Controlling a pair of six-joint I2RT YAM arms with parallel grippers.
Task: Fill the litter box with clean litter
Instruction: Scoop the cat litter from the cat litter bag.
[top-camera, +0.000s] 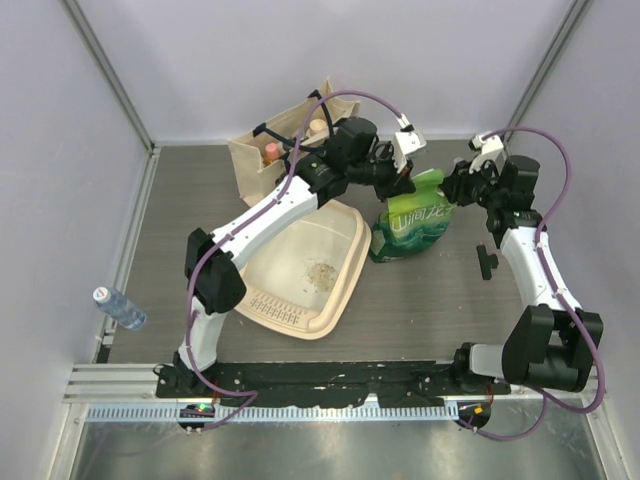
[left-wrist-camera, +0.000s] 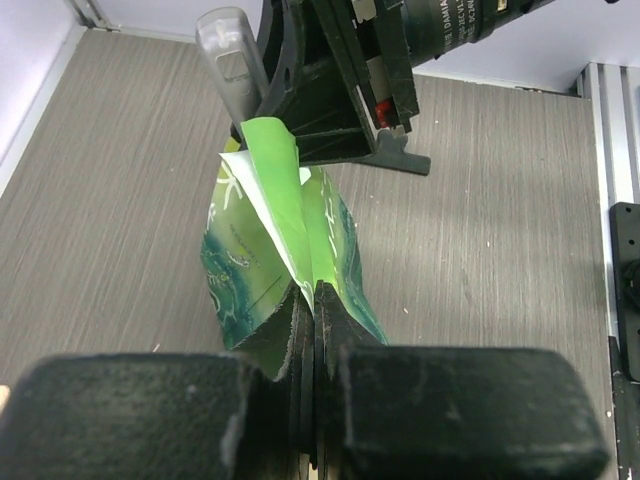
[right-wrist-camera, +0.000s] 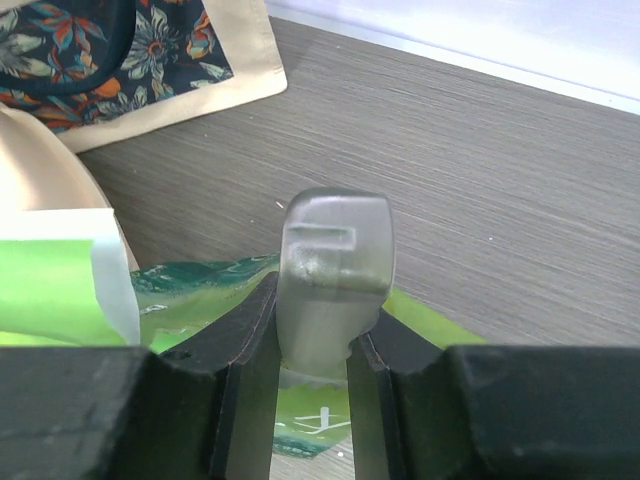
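Observation:
The cream litter box (top-camera: 345, 262) lies tilted on the table, left of centre, with a small patch of clean litter (top-camera: 321, 275) on its floor. A green bag (top-camera: 412, 222) stands just to its right. My left gripper (left-wrist-camera: 314, 291) is shut on the bag's (left-wrist-camera: 285, 215) folded top edge. My right gripper (right-wrist-camera: 318, 300) is shut on a translucent grey cutting tool (right-wrist-camera: 335, 262) at the bag's (right-wrist-camera: 190, 285) top corner. That tool (left-wrist-camera: 232, 68) also shows in the left wrist view. In the top view the left gripper (top-camera: 402, 186) and right gripper (top-camera: 452, 188) face each other over the bag.
A beige tote bag (top-camera: 268, 158) with items inside stands behind the litter box; its floral lining (right-wrist-camera: 120, 45) appears in the right wrist view. A water bottle (top-camera: 120, 308) lies at the table's left edge. A small black part (top-camera: 487, 260) lies right of the green bag.

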